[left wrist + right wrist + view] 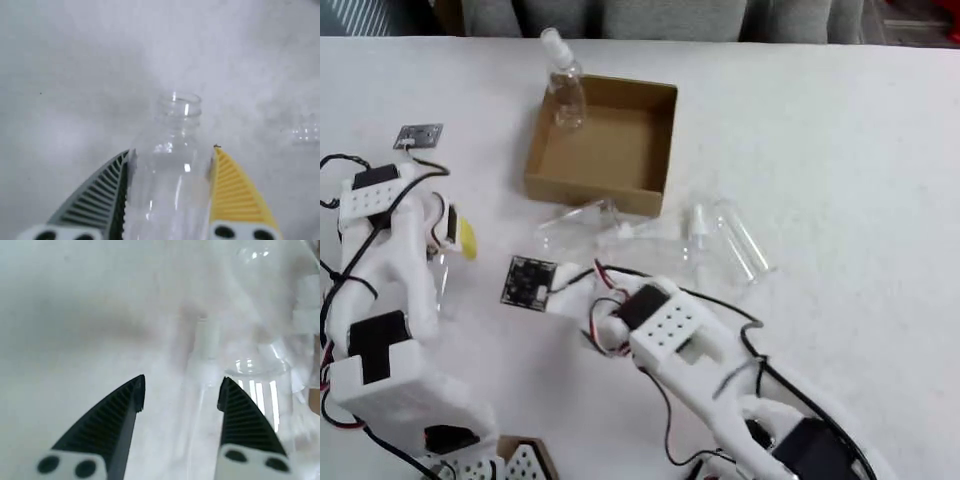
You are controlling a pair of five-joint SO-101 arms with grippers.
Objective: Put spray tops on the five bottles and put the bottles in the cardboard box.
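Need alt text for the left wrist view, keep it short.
A clear plastic bottle with an open, uncapped neck is clamped in the left hand, between its grey finger and yellow finger. A white table lies behind it.

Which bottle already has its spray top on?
Find the cardboard box at the table's far middle. One clear bottle stands at its far left corner. Unlike the bottles lying in front of the box, it is upright and capped with a spray top.
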